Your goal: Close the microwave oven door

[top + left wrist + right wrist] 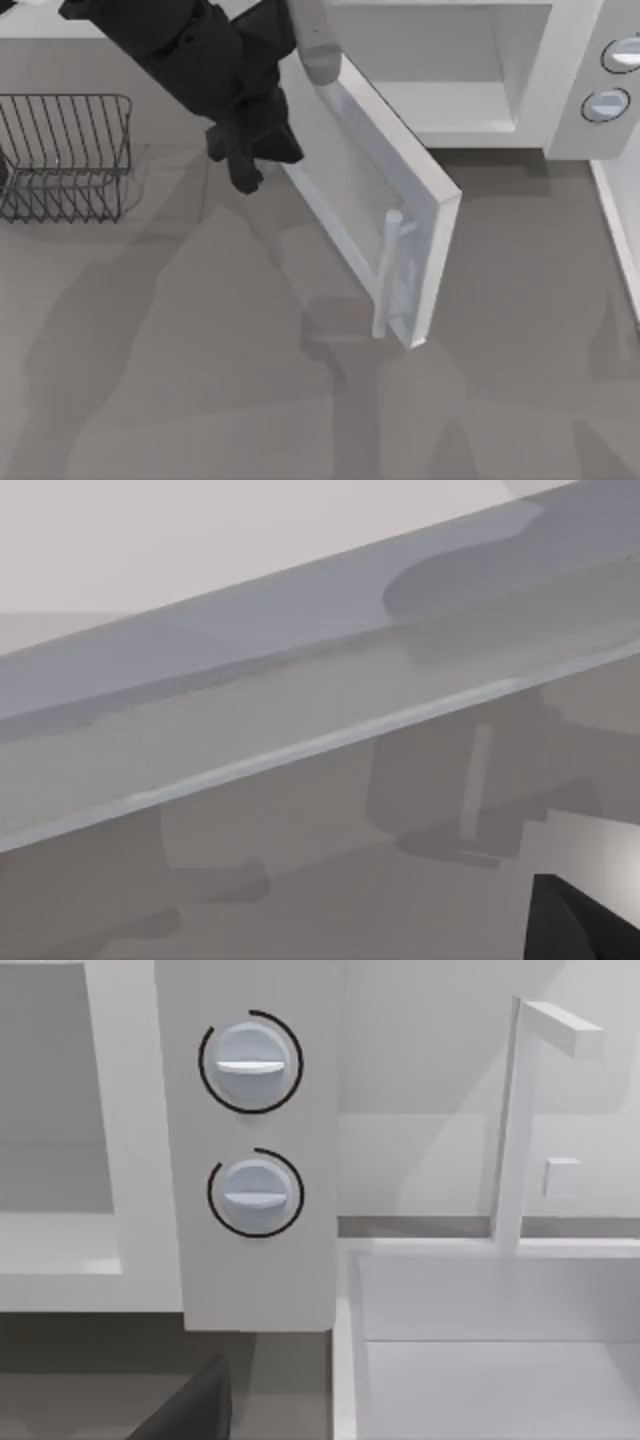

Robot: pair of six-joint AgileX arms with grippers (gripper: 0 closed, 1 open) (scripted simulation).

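The microwave oven stands at the table's far edge, right of centre, cavity exposed. Its door hangs partway open, hinged at the cavity's left side and angled out over the table, bar handle near the free edge. The left gripper sits just off the door's outer face near the hinge, apparently to push it shut; whether its fingers are spread or closed cannot be told. A wire rack stands at far left. The right wrist view faces the two knobs.
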